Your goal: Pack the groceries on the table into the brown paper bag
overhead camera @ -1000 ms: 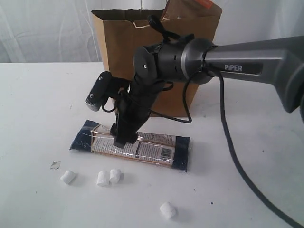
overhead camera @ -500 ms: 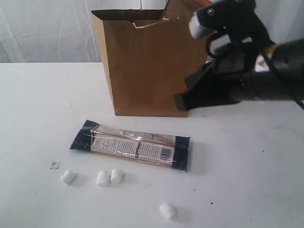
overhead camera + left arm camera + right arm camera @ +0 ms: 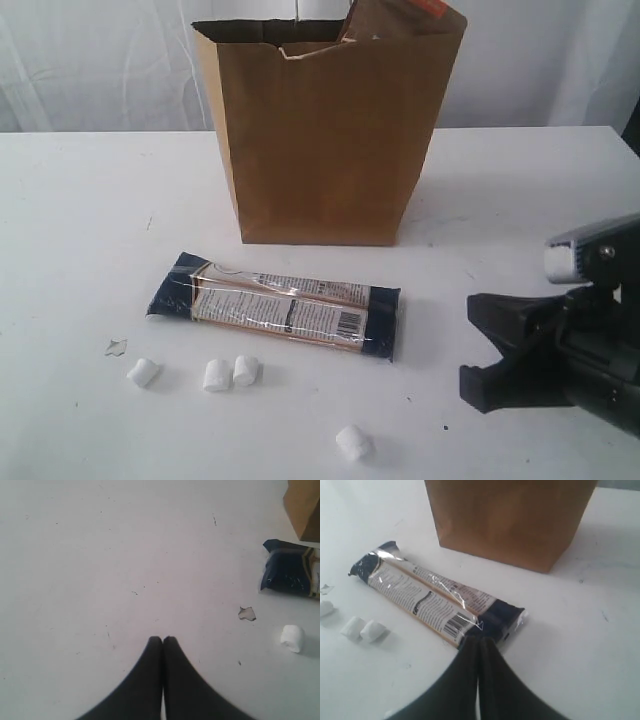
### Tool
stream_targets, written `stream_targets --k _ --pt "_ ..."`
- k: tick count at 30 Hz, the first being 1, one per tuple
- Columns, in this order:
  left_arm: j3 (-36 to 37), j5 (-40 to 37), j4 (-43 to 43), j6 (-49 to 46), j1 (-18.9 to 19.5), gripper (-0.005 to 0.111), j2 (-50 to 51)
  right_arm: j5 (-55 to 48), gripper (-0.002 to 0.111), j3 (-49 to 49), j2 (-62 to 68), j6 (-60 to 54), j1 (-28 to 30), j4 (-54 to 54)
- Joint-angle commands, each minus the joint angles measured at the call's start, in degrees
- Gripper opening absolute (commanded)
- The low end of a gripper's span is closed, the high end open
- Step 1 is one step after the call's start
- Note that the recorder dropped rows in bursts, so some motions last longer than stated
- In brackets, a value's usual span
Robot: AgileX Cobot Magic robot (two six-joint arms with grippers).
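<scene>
Withdrawn from above the pack (image 3: 280, 305), the right gripper (image 3: 476, 350) is now raised and well back; the pack is left unmoved. Both jaw pairs are closed on nothing. The left gripper (image 3: 162, 639) is parked over bare table (image 3: 100, 555). The pack lies just ahead of the right jaws, the bag (image 3: 320, 140) beyond it. Judgement: jaws are best reopened before descent, the pack taken across its narrow width near mid-length, then tipped end-first over the rim.
</scene>
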State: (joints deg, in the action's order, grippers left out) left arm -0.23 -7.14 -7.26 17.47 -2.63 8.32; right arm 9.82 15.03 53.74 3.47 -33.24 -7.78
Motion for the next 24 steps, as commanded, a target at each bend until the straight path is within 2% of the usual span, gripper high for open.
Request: stream_targets --k 1,7,12,17,20,22,23,24 --pt "0.23 0.01 -0.30 0.30 -0.33 0.000 -0.29 3.12 0.000 -2.47 -0.49 0.36 0.29 -1.56" --pt "0.23 1.48 0.53 1.48 -0.31 0.000 -0.29 3.35 0.000 -2.47 -1.98 0.36 0.29 -1.69" --pt "0.23 14.20 10.26 16.09 -0.31 0.000 -0.29 3.13 0.000 -2.47 -4.19 0.46 0.29 -1.88" --pt "0.23 16.17 10.26 28.15 -0.31 0.000 -0.29 3.12 0.000 -2.47 -5.62 0.83 0.29 -1.88" --pt "0.23 19.06 10.26 38.97 -0.31 0.000 -0.29 3.12 0.000 -2.47 -6.24 0.83 0.29 -1.88" --pt "0.23 22.92 6.71 48.79 -0.51 0.000 -0.29 3.24 0.000 -2.47 -6.51 0.83 0.29 -1.77" --pt "0.23 26.55 1.93 52.24 -0.87 0.000 -0.29 3.24 0.000 -2.47 -6.64 0.83 0.29 -1.77" --pt "-0.95 31.23 -6.65 55.07 -1.16 0.000 -0.29 3.24 0.000 -2.47 -6.77 0.83 0.29 -1.77"
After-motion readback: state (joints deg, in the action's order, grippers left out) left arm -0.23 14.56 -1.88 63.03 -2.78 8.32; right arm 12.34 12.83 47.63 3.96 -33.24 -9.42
